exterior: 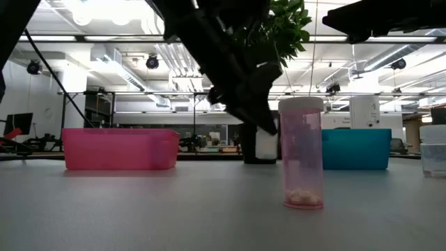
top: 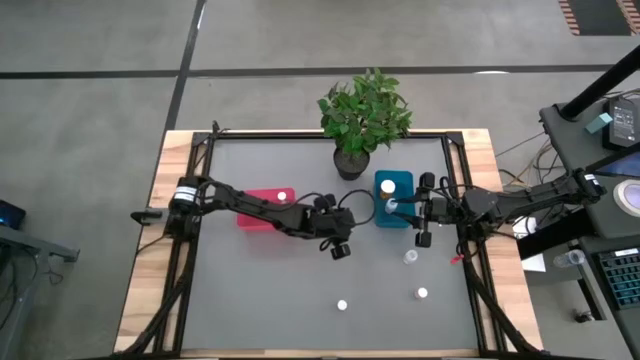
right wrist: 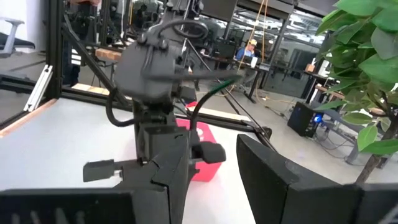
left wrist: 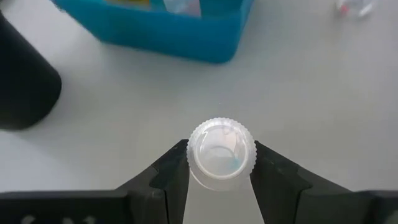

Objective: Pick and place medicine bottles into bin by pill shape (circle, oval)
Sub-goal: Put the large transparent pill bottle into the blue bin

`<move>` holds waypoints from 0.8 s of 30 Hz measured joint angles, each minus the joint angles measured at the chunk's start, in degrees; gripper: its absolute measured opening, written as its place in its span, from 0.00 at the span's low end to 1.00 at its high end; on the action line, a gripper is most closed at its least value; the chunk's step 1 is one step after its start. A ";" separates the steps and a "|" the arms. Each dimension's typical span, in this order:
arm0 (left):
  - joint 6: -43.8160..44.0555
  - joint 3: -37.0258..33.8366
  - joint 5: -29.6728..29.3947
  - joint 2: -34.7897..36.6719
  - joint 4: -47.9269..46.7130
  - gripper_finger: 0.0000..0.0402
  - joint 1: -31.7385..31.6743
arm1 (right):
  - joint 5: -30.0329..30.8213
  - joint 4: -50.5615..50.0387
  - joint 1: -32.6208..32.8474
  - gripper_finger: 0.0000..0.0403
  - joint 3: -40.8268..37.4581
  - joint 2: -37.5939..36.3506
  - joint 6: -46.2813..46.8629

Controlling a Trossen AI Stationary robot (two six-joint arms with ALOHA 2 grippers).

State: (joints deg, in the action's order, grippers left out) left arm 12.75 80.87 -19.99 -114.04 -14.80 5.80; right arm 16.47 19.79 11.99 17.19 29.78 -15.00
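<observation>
My left gripper is over the table's middle, between the red bin and the teal-blue bin, shut on a white-capped medicine bottle. In the low view that bottle shows below the dark fingers. My right gripper waits part open high over the teal-blue bin, nothing between its fingers. Three more bottles stand on the table nearer the front. One bottle lies in the red bin. My left gripper pinches the bottle at its ribbed white cap, one finger on each side. The fingers slant down toward the table's right. The cap faces the wrist camera and hides the body. Whether the base rests on the table does not show.
A dark pot with a green plant stands at the far edge beside the teal-blue bin. In the low view a clear bottle with pills at its bottom stands close to the camera. The table's near left is bare grey surface.
</observation>
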 joint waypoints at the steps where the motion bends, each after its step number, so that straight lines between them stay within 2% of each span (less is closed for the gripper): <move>1: 0.09 -0.44 0.00 0.00 -0.40 0.33 -0.07 | 0.00 -0.02 0.00 0.32 0.00 0.00 0.02; 24: 1.90 -1.80 2.31 0.00 0.38 0.33 0.63 | 0.00 -0.04 0.00 0.32 0.04 0.00 -0.10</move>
State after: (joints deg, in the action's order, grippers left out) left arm 14.66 79.07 -17.67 -114.04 -14.42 6.44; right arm 16.47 19.75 11.99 17.23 29.78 -15.10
